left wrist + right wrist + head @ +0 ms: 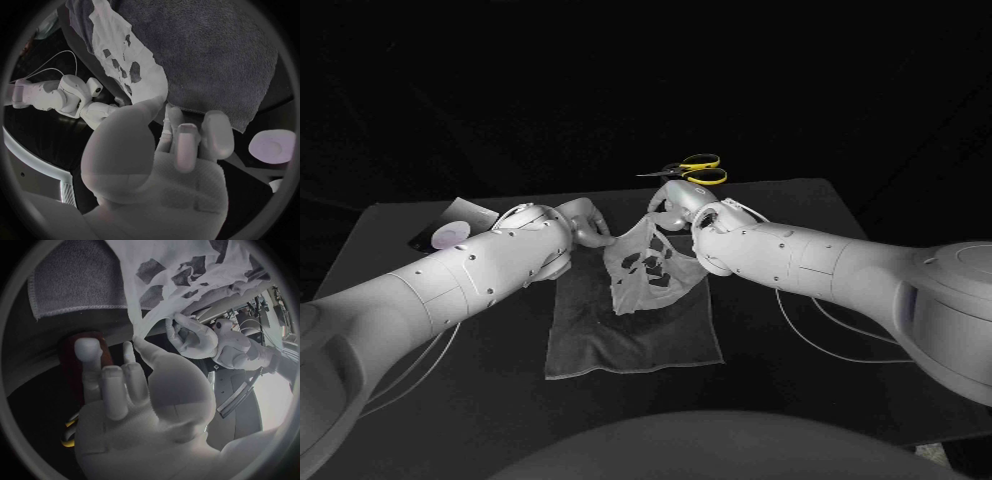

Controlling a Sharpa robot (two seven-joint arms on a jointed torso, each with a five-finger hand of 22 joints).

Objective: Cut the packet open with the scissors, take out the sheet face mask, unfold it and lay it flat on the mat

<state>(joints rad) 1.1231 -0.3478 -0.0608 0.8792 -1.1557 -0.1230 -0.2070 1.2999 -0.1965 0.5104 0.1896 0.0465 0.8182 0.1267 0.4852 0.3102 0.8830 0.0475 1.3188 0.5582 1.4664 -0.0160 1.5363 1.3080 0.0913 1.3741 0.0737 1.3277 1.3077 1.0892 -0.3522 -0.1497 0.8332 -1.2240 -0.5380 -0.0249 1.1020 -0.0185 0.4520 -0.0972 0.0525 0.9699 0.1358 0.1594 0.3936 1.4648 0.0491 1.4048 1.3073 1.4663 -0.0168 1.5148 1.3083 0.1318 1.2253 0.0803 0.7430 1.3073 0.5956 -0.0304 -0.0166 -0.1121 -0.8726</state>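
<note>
The white sheet mask (646,265) hangs unfolded, with its eye and mouth holes showing, over the far part of the grey mat (632,335). My left hand (589,228) pinches the mask's upper left edge. My right hand (678,205) pinches its upper right corner. In the left wrist view the mask (125,55) reaches down to the thumb of the left hand (181,135), above the mat (206,50). In the right wrist view the mask (181,270) narrows to a twisted corner at the tips of the right hand's thumb and finger. The yellow-handled scissors (692,170) lie at the table's far edge.
The opened packet (452,230) lies on the table at the far left, beside my left forearm; its pale face (272,146) appears next to the mat's corner. Thin white cables trail from both arms across the black table (776,400).
</note>
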